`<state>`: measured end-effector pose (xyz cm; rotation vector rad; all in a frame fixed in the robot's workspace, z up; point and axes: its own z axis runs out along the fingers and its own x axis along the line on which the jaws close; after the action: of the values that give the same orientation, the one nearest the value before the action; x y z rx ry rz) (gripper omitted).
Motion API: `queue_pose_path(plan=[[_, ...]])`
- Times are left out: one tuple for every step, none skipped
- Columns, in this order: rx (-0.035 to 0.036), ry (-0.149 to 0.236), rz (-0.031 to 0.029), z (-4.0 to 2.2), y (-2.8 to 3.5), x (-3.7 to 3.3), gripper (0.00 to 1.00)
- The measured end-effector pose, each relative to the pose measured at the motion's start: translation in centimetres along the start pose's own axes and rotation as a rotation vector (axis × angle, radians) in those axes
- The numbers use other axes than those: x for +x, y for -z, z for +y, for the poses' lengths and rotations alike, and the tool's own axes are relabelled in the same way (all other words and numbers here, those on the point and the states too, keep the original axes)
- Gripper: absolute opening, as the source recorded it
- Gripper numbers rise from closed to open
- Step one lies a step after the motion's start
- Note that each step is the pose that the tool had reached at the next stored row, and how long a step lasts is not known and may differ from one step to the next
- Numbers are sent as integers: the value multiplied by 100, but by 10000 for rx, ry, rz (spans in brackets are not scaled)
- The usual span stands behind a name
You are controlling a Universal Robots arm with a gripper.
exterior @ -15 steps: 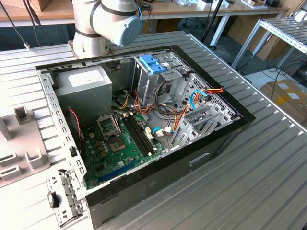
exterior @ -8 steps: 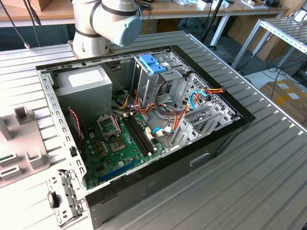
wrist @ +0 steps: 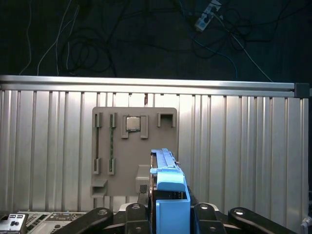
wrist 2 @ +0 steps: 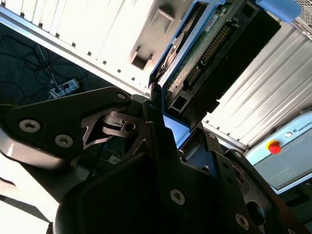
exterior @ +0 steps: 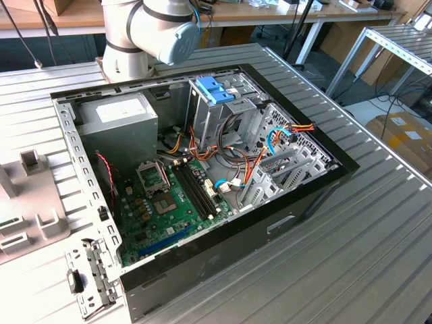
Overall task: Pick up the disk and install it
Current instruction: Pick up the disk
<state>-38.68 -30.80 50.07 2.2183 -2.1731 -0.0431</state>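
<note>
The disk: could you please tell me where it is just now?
In both wrist views the disk stands on edge, clamped between the fingers, over the ribbed metal table by the grey parts tray.

A lab: robot arm (exterior: 154, 30), ribbed workbench (exterior: 378, 233), opened computer (exterior: 223, 260).

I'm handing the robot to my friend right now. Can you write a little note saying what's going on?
Gripper: shut on the disk, which stands on edge between its fingers.
Disk: in the gripper, over the grey holder plate on the ribbed metal table. A processor chip sits in that plate.
Computer case: lid off, with its drive cage near the arm's base in the exterior view.
Done: the disk is gripped.
Left: the disk is not in the case yet.
</note>
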Motion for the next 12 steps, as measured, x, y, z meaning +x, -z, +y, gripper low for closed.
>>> queue_pose_path(plan=[[0,0,0,-4,0,0,37],[1,0,0,-9,0,0,37],[1,0,0,-14,0,0,37],[0,0,0,-18,0,0,37],[0,0,0,-22,0,1,37],[0,1,0,-29,1,1,37],[0,1,0,-33,1,1,37],[1,0,0,-41,1,1,37],[1,1,0,-46,1,1,37],[0,0,0,-50,1,1,37],[1,0,0,-55,2,1,37],[1,0,0,-59,2,1,37]])
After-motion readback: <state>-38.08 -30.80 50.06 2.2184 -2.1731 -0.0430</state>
